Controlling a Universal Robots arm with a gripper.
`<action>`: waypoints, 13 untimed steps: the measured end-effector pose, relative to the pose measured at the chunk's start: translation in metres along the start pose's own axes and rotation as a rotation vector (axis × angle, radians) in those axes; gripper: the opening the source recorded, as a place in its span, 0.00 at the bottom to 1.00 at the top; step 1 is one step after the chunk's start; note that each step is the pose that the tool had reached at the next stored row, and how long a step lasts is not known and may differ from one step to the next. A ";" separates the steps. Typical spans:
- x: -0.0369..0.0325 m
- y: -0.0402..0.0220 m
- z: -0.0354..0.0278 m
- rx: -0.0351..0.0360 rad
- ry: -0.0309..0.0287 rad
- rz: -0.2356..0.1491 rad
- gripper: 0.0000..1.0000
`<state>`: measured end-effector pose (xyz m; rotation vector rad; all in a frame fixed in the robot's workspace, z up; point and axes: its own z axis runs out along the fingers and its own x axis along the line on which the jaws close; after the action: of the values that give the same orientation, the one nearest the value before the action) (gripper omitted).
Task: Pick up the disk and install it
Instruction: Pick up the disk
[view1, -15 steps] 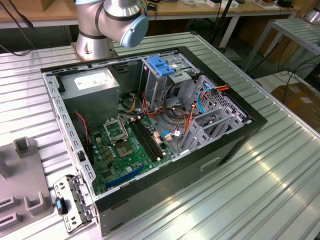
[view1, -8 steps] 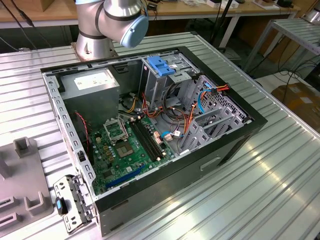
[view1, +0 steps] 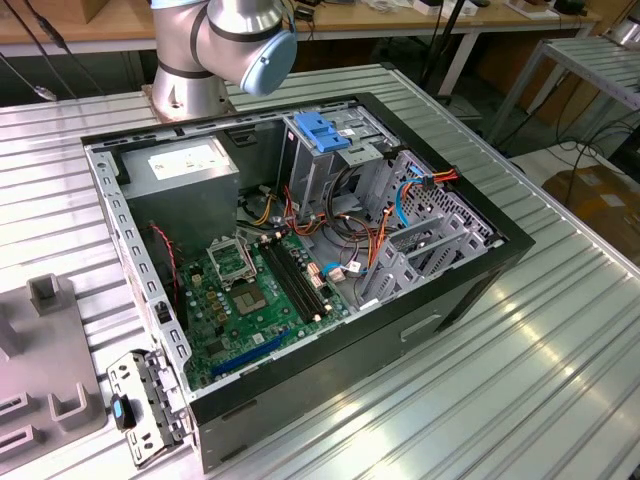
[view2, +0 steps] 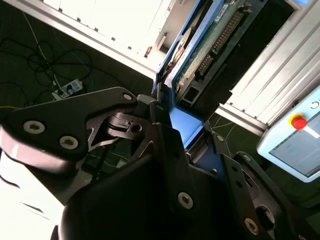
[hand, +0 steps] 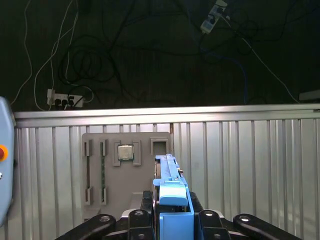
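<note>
So, the pick-up half looks done. The gripper (view2: 169, 117) is clamped tight on the disk (view2: 212, 42), its fingers pinching the blue side rails at one end. The green circuit-board side faces the second wrist view. In the first wrist view the disk hangs edge-on, outside the computer case (view1: 460, 290). It sits over the grey tray (hand: 135, 180) that lies on the table (hand: 250, 165) just beside the case, and that tray has a chip (hand: 125, 152) parked in one of its pockets. My read is that the install half isn't done. The disk is out by the tray, well apart from the drive cage (view1: 325, 135) with the light-blue top inside the case. As for writing, there's not much to report. The power supply (view1: 185, 170) in the case's far corner has a white sticker with print on it, but I can't make out a word. The side of the disk I can see is bare board and connector pins.
</note>
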<state>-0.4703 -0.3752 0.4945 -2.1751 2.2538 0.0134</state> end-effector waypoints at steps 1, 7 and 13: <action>0.0000 0.0000 0.0000 0.0000 0.0000 0.000 0.37; 0.0000 -0.0016 0.0000 0.0000 0.0000 0.000 0.37; -0.0001 -0.0038 0.0000 0.0001 0.0000 0.000 0.37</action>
<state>-0.4665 -0.3752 0.4944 -2.1751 2.2537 0.0134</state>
